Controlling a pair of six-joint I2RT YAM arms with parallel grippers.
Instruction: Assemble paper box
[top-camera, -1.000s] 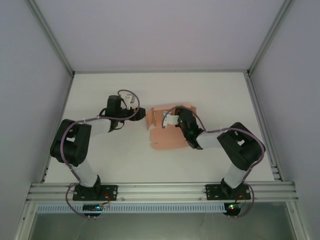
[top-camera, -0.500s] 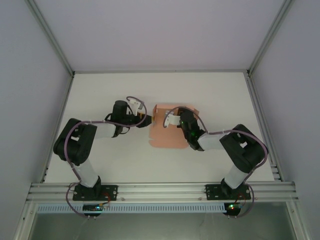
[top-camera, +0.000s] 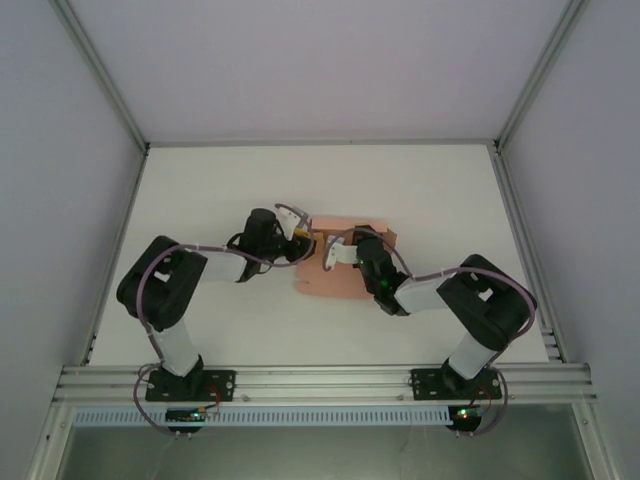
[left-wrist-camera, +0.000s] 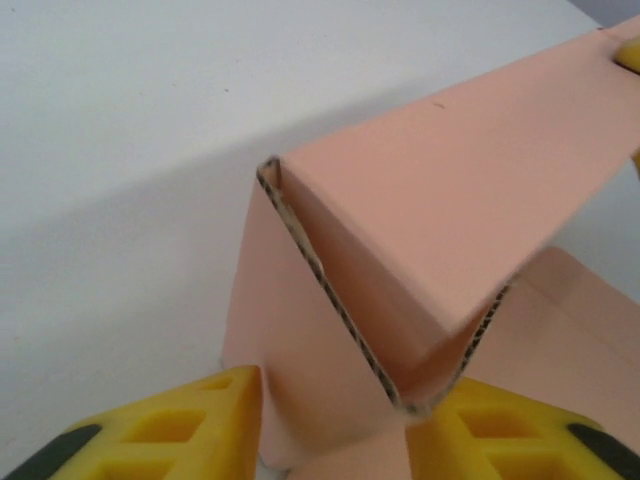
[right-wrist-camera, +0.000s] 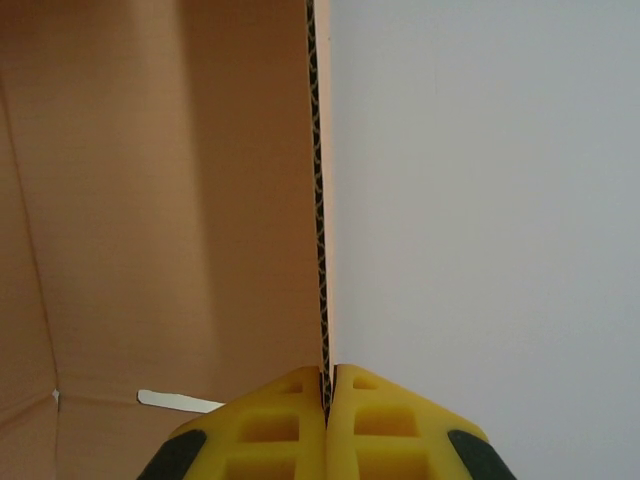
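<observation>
Salmon-pink corrugated card, the paper box (top-camera: 345, 272), is seen from above near the middle of the white tabletop (top-camera: 220, 190), with both arms reaching over its far part. The left arm (top-camera: 200, 265) is reached in from the left and the right arm (top-camera: 430, 290) from the right, and the left jaws are brought to the box's far-left corner and the right jaws to the middle of its far wall.

In the left wrist view a raised, folded flap of the box (left-wrist-camera: 440, 200) is stood up between the left jaws. Its doubled, fluted edge is pointed down towards the gap. The right yellow finger (left-wrist-camera: 500, 435) is set against the fold and the left yellow finger (left-wrist-camera: 200, 425) is placed just beside the flap's outer face. The left jaws are held partly open around the flap; whether it is actually pinched cannot be told.

In the right wrist view the right jaws are closed on the thin edge of an upright wall of the box (right-wrist-camera: 160, 200), the yellow fingers (right-wrist-camera: 270, 430) pressed together with only the card between them.

Bare tabletop (right-wrist-camera: 480, 200) is left on the outer side of that wall. Open surface is seen all round the box, widest at the far side and the left, and the metal side rails (top-camera: 525, 250) are kept well apart from it.
</observation>
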